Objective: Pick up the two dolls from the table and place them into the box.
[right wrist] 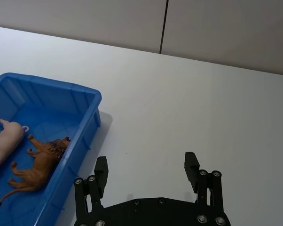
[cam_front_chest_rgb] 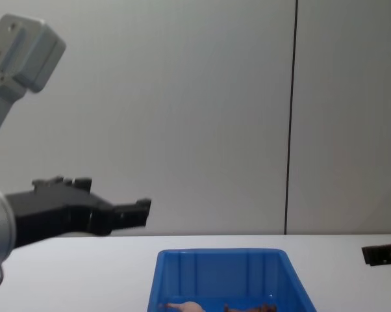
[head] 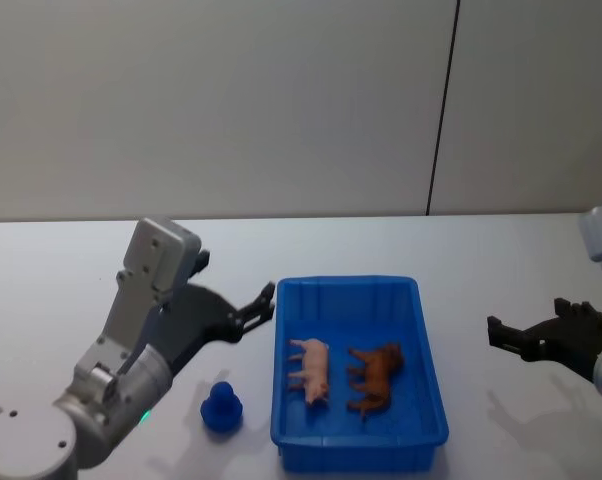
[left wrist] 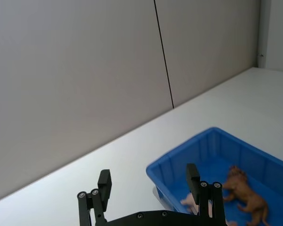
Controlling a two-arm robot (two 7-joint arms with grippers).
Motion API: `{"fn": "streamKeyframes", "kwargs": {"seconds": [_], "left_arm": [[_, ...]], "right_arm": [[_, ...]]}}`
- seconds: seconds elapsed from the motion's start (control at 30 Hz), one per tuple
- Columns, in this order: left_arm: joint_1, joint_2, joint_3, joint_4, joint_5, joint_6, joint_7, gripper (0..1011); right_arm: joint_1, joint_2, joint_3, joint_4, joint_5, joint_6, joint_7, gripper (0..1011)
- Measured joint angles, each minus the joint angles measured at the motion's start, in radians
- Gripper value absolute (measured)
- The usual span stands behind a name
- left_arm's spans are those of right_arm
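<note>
The white matte worktop (head: 71, 270) is looked down on by the head camera, set high and facing forward, so the bright blue rectangular plastic bin (head: 359, 452) is seen from above. By the low chest camera the bin is met side-on against the grey wall (cam_front_chest_rgb: 202, 97). The wrist cameras are carried close behind the black left end effector (left wrist: 148, 172) and black right end effector (right wrist: 146, 160); the bin's inside is shared by both.
</note>
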State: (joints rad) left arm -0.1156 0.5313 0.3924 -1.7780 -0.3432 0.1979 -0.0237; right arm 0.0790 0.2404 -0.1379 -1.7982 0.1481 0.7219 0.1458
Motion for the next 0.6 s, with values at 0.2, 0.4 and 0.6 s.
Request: {"fn": "streamKeyframes", "kwargs": {"seconds": [0.2,0.4,0.6], "left_arm": [[0.039,0.035,-0.009,-0.033,-0.05,0.062,-0.007,1001],[0.074,0.063,-0.013,-0.048,-0.091,0.118,-0.013,1001],[0.099,0.079,-0.013,-0.042,-0.107,0.152,-0.016,1001]], "right_arm": [[-0.001,0.001,0.001,-0.001,0.001,0.0,-0.003,1001],[-0.002,0.001,0.001,-0.001,0.001,0.0,-0.004,1001],[-0.002,0.002,0.002,-0.001,0.002,0.0,-0.004,1001]]}}
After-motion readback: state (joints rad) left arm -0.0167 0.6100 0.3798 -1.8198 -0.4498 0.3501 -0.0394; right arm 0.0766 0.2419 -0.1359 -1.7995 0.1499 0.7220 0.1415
